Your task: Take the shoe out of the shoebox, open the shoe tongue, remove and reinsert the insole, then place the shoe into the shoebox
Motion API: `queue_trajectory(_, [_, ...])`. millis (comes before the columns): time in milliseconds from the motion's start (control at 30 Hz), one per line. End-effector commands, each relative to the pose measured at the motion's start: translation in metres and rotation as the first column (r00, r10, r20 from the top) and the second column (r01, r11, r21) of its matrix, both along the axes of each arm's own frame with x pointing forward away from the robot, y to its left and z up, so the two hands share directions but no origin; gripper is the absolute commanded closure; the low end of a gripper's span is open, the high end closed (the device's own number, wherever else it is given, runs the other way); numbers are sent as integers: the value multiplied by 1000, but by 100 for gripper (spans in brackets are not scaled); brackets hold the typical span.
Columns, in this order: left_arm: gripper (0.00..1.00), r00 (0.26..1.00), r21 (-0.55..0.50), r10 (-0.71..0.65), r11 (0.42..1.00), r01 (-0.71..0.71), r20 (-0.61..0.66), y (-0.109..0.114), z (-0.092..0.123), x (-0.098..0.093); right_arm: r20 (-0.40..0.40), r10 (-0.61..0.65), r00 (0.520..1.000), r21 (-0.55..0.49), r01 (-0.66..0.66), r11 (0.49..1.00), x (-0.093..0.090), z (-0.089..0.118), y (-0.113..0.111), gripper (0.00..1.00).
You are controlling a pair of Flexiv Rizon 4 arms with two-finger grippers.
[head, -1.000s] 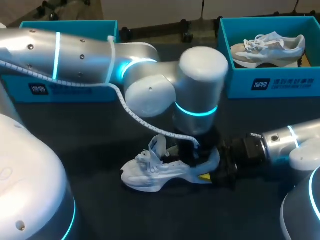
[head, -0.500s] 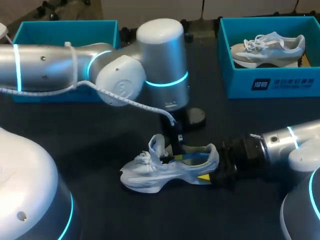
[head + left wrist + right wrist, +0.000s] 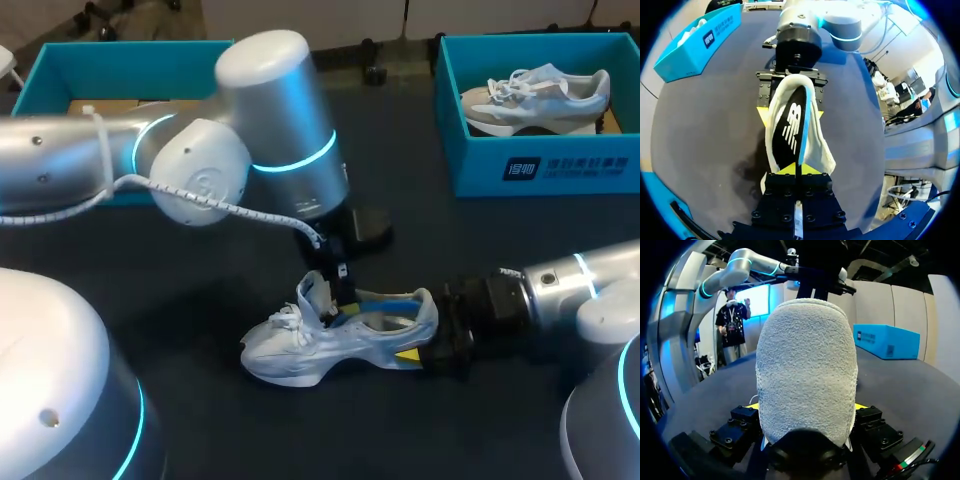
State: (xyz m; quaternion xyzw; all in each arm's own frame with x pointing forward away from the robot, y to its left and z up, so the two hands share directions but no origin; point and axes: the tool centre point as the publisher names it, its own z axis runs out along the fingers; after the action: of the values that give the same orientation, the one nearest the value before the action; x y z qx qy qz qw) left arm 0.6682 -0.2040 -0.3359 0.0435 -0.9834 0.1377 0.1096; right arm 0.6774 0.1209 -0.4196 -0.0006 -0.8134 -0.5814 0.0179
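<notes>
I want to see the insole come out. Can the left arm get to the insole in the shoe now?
Probably yes. The shoe sits with its opening up, held at the heel by the right gripper, and the left gripper seems to pinch the insole by its edge. Nothing blocks it.

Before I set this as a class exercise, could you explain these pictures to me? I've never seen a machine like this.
This is a robot with two arms at a dark table. One picture looks down from above; the other two come from a camera on each wrist. The right pincer grips the heel of a white shoe standing on the table. The left pincer pinches the edge of the dark insole in the shoe's opening. Behind stand two blue boxes: the left box, and the right box, which holds another shoe.
</notes>
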Motion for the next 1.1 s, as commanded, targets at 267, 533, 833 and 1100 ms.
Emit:
queue_trajectory(267, [100,993,-87,89,993,-83,71,7,15,-6,0,0,1000,-5,0,1000,-1,0,1,100])
queue_trajectory(533, [100,975,-39,142,990,-137,174,-17,14,-6,0,0,1000,-5,0,1000,-1,0,1,100])
queue_trajectory(833, [100,962,-8,156,987,-159,225,-40,17,6,0,0,1000,-5,0,1000,-1,0,1,100])
queue_trajectory(1100, [50,932,-2,148,988,-156,331,-40,25,-9,0,0,1000,-5,0,1000,-1,0,1,100])
